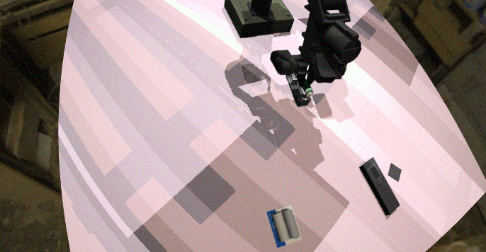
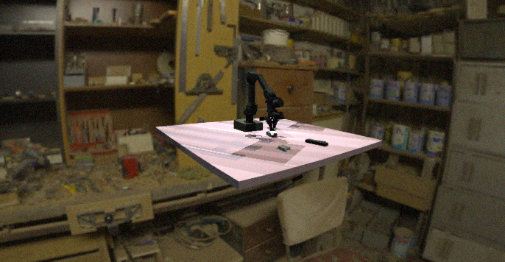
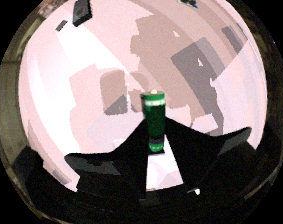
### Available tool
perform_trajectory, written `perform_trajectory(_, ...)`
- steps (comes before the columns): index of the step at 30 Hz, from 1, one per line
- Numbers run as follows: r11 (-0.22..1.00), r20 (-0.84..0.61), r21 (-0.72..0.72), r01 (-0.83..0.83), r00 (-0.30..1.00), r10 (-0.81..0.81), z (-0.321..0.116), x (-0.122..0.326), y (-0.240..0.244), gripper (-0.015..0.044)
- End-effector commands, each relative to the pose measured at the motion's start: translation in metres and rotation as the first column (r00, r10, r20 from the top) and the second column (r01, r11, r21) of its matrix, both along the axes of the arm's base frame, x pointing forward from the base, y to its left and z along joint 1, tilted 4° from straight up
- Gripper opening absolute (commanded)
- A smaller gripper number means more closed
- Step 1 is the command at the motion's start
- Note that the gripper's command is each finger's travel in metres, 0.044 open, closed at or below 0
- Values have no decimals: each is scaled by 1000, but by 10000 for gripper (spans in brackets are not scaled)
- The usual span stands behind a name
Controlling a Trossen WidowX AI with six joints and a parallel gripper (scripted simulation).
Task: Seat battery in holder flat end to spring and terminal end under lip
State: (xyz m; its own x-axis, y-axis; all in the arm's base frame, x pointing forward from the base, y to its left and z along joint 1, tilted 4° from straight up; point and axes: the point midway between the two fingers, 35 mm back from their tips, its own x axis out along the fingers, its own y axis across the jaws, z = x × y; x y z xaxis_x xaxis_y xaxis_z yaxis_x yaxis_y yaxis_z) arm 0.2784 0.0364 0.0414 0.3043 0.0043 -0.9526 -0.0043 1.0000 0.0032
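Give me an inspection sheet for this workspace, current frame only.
Surface: pink patchwork table, arm shadow across the middle.
Job's things: green battery held in the tool; black holder directly below it, partly hidden by the arm; battery not seated.
Clutter: black remote, small dark square beside it, pack of two grey cells near the front edge.
Grippers: tool shut on the battery, above the holder.
Cables: nothing seen.
Surroundings: dim workshop shelves, blurred.

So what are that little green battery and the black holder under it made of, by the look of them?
The battery in the claw looks like metal in a glossy green wrap, with a pale silvery end cap. The holder looks like matte black moulded plastic; too small to be sure.
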Motion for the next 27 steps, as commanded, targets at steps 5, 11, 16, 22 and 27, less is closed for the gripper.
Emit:
perform_trajectory(5, 1000, 47, 0, 6, 999, -6, -6, -1, -1, 61)
perform_trajectory(11, 1000, 84, -1, 5, 996, -5, -10, -2, -1, 61)
perform_trajectory(16, 1000, 115, -1, 5, 993, -5, -13, -2, -1, 61)
perform_trajectory(22, 1000, 152, -1, 6, 988, -5, -16, -3, -1, 61)
perform_trajectory(27, 1000, 182, -1, 6, 983, -5, -18, -4, -1, 61)
